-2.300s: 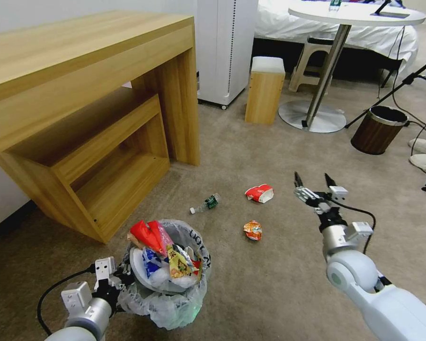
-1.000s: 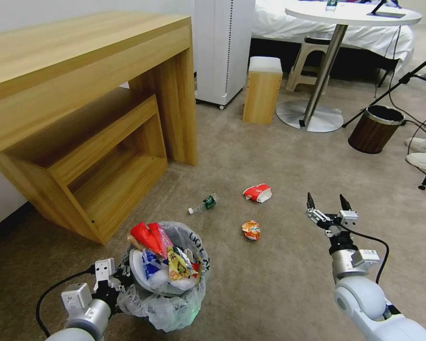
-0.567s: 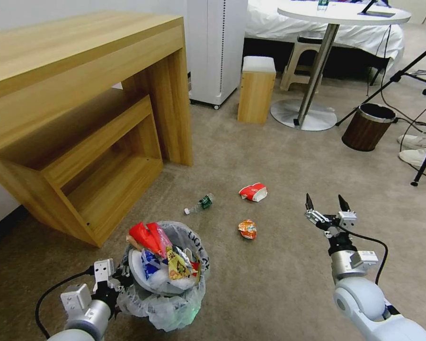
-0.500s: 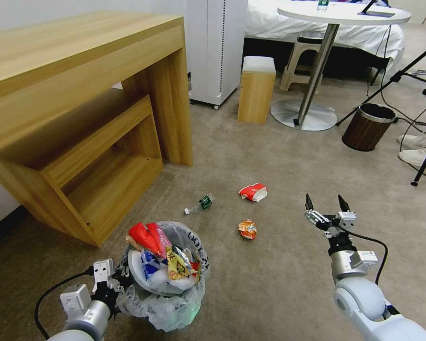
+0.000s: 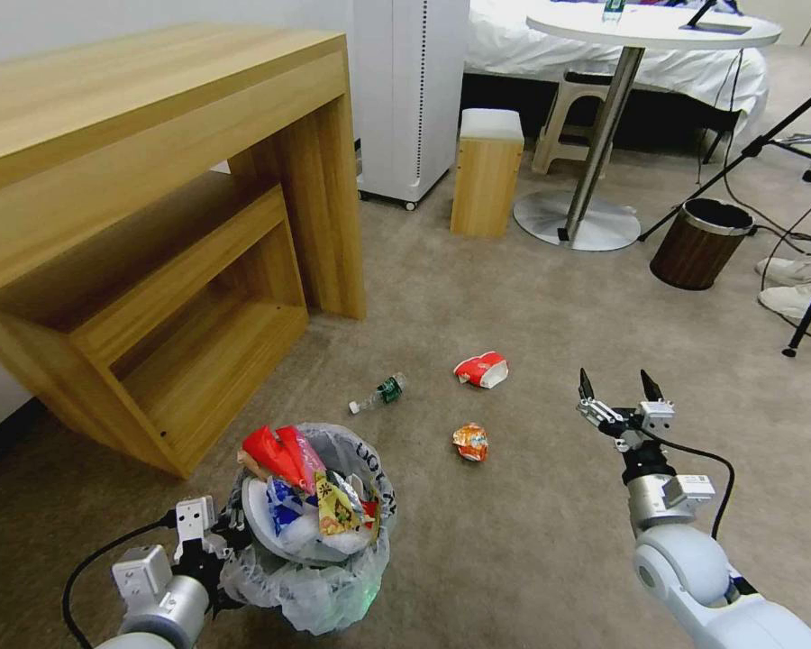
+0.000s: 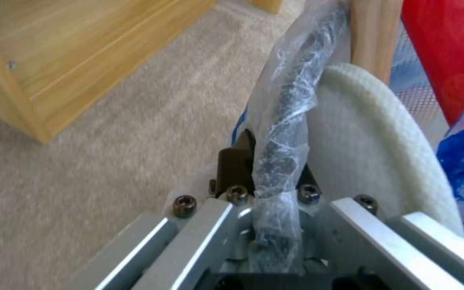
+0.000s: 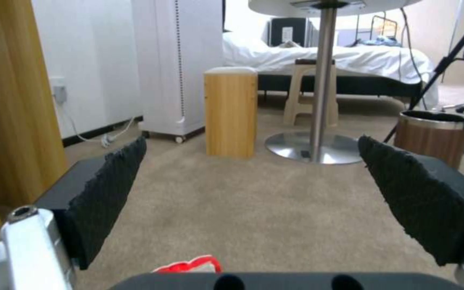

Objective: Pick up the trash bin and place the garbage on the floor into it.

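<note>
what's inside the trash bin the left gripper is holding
The trash bin, held at its rim by the left gripper, is heaped with litter: a red wrapper, blue-white packaging, a yellow wrapper and something white. Whatever lies deeper is covered.

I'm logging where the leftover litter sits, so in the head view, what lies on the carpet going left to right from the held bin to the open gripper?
trash bin held by the left gripper → green-label bottle → orange wrapper → red carton → right gripper, fingers open.
</note>
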Robot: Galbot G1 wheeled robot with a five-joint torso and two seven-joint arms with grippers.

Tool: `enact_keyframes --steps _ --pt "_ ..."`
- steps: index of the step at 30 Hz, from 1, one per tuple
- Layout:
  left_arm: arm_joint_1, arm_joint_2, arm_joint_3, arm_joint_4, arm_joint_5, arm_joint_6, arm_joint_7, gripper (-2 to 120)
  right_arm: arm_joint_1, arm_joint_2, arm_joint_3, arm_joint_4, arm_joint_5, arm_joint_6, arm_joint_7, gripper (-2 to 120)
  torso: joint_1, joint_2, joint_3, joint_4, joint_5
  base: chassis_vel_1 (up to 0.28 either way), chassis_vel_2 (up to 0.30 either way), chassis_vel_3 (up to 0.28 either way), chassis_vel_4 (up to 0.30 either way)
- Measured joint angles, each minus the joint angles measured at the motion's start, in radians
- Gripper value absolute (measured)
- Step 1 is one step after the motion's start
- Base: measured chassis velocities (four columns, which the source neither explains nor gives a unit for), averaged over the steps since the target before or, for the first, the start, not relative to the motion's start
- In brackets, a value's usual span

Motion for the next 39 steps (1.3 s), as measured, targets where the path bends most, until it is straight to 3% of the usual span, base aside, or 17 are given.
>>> enact_keyframes --steps 12,39 --pt "-0.008 0.002 0.002 0.013 -0.003 -0.002 0.000 0 0.012 0.007 -0.015 -0.020 -0.003 0.028 -0.003 100 0.000 0.000 0.000 0.0000 -0.0001 -0.079 0.088 0.080 -0.078" --pt "-0.025 0.014 0.000 0.030 -0.025 -0.003 0.000 0 0.040 -0.007 -0.042 -0.022 0.059 -0.020 -0.016 100 0.000 0.000 0.000 0.0000 0.0000 -0.032 0.031 0.030 -0.033"
